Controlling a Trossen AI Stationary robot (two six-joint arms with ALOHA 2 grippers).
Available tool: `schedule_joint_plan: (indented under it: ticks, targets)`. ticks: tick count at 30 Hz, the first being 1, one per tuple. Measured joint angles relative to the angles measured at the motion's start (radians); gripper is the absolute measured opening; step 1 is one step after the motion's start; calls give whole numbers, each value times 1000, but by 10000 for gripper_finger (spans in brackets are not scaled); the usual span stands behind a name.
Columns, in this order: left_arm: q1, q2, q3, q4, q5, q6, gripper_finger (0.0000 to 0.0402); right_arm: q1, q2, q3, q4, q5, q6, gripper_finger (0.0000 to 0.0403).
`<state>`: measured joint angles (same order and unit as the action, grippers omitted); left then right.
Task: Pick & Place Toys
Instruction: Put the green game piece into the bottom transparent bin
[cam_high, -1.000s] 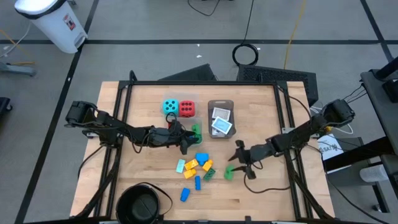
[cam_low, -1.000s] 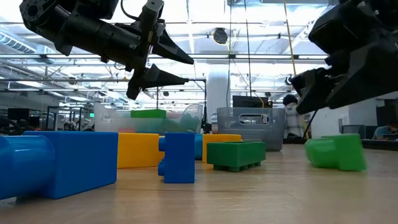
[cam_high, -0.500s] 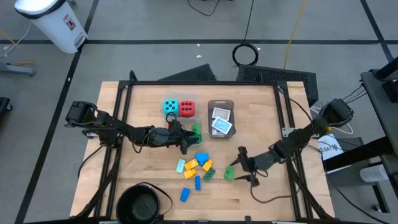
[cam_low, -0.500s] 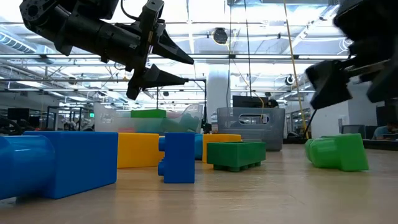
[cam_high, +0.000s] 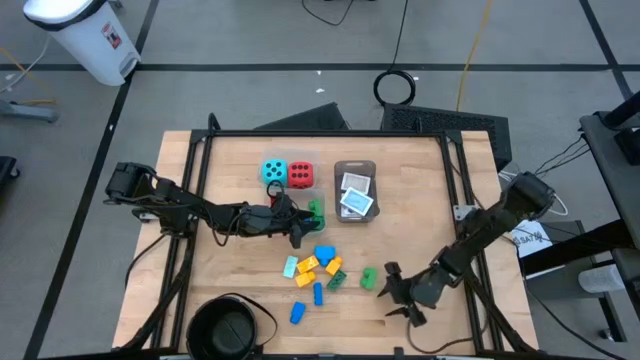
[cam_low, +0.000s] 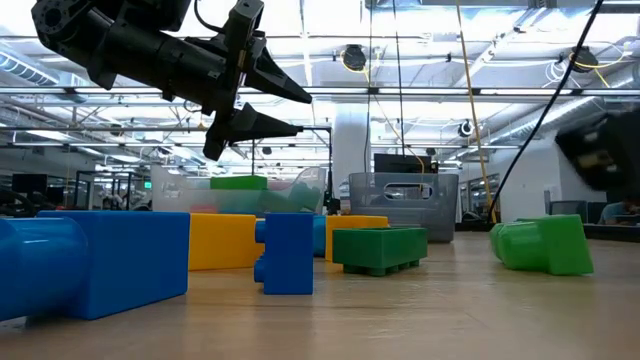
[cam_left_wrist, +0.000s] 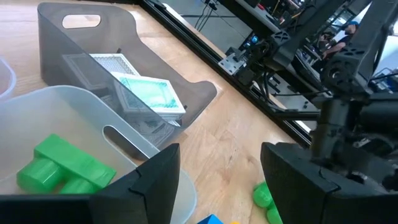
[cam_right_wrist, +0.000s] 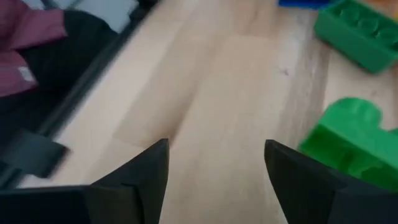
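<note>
My left gripper is open and empty, held above the table beside a clear tub in which a green brick lies. My right gripper is open and empty near the table's near edge. A lone green brick lies on the table just to its left and shows in the right wrist view. A pile of small bricks lies mid-table. The teal die and the red die stand at the far side. White green-printed cards lie in the grey tray.
A round black bowl sits at the near left corner. Two blue bricks lie near the front. A black frame rail runs along the table's right side, close to my right arm. Bare wood lies between the lone green brick and that rail.
My right gripper has moved toward the table's near edge, away from the lone green brick, and has stayed open. The brick lies where it was.
</note>
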<state>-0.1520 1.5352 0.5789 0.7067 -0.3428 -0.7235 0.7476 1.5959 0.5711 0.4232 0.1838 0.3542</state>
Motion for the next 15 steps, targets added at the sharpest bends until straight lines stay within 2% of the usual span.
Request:
schedule_joint_plan:
  ticks: [9, 12, 15]
  targets:
    - [0, 0, 0, -2, 0, 1, 230, -143, 88, 69, 68, -1, -133, 224]
    - [0, 0, 0, -4, 0, 1, 230, -165, 78, 92, 90, -2, -186, 222]
    - [0, 0, 0, -8, 0, 1, 230, -165, 29, 94, 27, 1, -270, 224]
